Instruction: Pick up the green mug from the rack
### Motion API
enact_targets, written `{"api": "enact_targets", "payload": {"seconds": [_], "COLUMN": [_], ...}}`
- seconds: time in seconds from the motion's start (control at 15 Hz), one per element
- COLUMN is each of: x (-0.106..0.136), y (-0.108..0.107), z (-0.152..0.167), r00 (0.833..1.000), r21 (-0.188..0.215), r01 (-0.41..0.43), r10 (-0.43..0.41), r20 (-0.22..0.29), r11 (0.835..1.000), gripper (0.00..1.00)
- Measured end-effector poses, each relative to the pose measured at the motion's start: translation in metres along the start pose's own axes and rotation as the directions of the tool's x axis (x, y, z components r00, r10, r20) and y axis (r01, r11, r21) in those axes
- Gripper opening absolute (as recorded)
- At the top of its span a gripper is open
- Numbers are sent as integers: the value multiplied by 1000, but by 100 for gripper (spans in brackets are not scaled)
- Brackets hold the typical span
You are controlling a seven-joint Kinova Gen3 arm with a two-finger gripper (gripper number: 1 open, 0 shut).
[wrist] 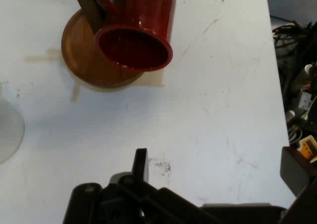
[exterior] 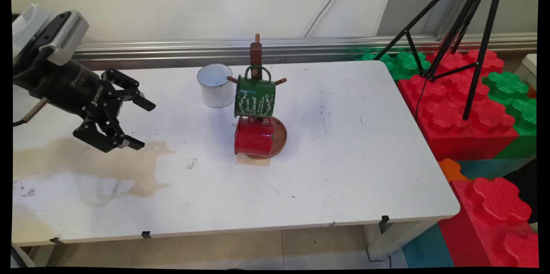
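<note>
The gripper (exterior: 139, 123) hovers above the white table (exterior: 343, 171) at its left side, 2 fingers spread wide, holding nothing. Well to its right, the wooden mug tree (exterior: 256, 53) carries a green mug (exterior: 254, 95) and, below it, a red mug (exterior: 253, 137); a white mug (exterior: 215, 85) stands just beside.

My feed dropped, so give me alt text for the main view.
The open black pincer hovers empty over the white table at left, apart from a wooden mug tree holding a green mug above a red mug. A white mug stands beside the tree.
</note>
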Motion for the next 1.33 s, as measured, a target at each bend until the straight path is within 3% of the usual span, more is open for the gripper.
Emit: {"api": "enact_targets", "payload": {"seconds": [0.67,1.33], "x": [31,65], "y": [1,6], "z": [1,18], "r00": [996,977], "r21": [-2,-10], "r01": [12,95], "r10": [-12,-95], "r20": [-88,-190], "r11": [1000,995], "gripper": [100,100]}}
